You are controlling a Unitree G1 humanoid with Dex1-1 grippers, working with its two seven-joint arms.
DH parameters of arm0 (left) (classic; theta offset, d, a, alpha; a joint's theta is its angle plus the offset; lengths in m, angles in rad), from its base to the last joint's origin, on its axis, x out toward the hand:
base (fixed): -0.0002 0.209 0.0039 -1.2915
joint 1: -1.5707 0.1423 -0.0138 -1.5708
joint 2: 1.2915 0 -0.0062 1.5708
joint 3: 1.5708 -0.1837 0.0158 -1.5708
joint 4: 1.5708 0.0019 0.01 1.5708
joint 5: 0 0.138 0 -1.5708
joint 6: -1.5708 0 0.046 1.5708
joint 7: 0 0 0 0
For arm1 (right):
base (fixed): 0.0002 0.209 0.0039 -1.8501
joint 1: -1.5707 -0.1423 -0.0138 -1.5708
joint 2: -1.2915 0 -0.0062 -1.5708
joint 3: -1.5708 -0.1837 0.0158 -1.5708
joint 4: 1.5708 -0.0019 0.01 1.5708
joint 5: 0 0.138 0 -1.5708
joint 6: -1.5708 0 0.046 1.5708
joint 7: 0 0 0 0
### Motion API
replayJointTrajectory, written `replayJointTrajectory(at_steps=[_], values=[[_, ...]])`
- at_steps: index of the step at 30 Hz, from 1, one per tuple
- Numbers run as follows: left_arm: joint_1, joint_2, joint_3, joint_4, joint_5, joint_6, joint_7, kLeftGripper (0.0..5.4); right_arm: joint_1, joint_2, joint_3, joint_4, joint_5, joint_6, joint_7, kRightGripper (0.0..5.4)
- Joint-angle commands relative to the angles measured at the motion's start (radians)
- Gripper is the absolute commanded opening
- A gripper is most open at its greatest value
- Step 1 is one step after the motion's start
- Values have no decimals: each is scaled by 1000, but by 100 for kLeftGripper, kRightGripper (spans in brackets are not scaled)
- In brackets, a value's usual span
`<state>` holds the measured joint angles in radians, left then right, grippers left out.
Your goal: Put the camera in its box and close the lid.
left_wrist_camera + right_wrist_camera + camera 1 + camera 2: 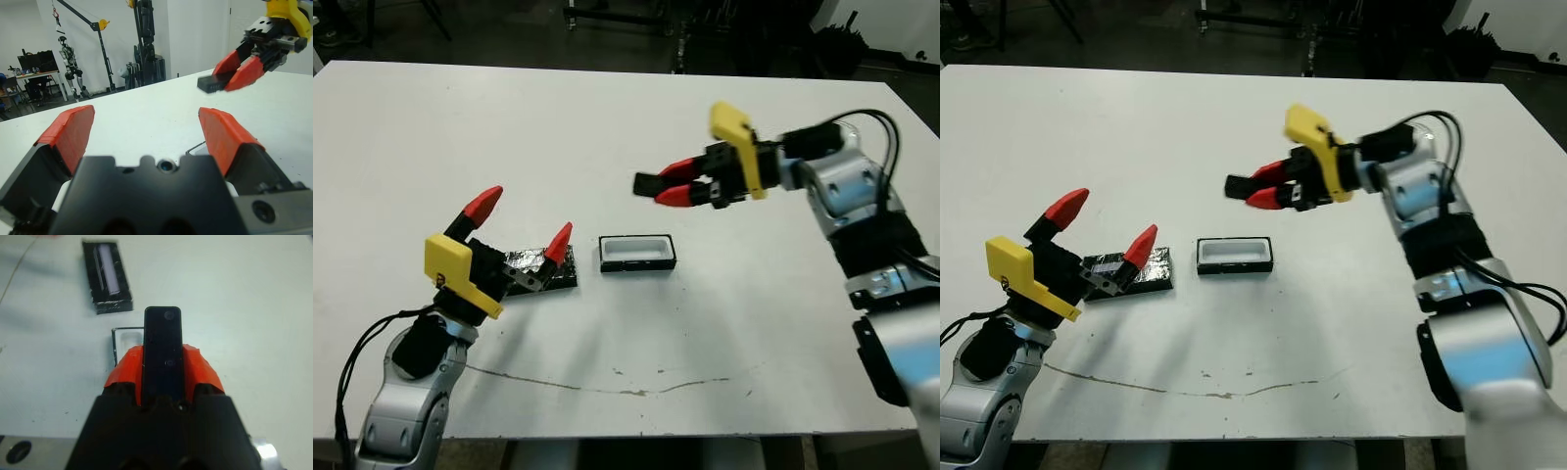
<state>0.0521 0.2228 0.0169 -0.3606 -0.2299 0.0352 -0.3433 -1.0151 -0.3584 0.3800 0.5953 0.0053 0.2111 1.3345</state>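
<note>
My right gripper (668, 186) is shut on the camera (649, 183), a slim black bar held in the air above and behind the box. The camera (163, 345) sticks out between the red fingers in the right wrist view. The box (637, 253), black-rimmed with a white lining, lies open on the table near the middle. To its left lies the lid (546, 269), a flat black panel with silvery reflections. My left gripper (524, 223) stands open just over the lid's left end, nothing between its fingers (226, 138).
A thin dark scratch line (597, 384) runs across the white table (509, 127) near its front edge. Beyond the table's far edge are dark stands and equipment (636, 20).
</note>
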Motion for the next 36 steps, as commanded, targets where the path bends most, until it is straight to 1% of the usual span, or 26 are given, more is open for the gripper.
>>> replayJointTrajectory(at_steps=[1,3,7,12,16,19,25,27,31,36], values=[[2,1,-3,-6,13,4,8,540,-41,18,37,41,-37,-44,34,168],[2,0,-4,-10,9,11,9,540,-54,35,57,77,-60,-63,46,168],[6,-5,-5,-13,2,15,11,540,-75,60,87,126,-101,-42,61,168],[8,-8,-8,-15,15,9,22,540,-58,63,115,111,-144,-57,73,168],[13,-10,-7,-19,8,13,19,540,-33,62,135,87,-171,-38,67,168],[17,-11,-9,-25,8,19,20,540,-23,62,138,84,-182,-42,56,168],[16,-12,-11,-17,11,5,16,540,-39,80,140,132,-201,-28,58,168],[17,-13,-13,-18,11,6,16,540,-36,84,141,134,-206,-44,54,168],[18,-13,-13,-19,5,11,15,540,-30,93,141,132,-211,-48,51,168],[20,-13,-16,-21,10,10,18,540,-31,106,139,145,-213,-8,47,168]])
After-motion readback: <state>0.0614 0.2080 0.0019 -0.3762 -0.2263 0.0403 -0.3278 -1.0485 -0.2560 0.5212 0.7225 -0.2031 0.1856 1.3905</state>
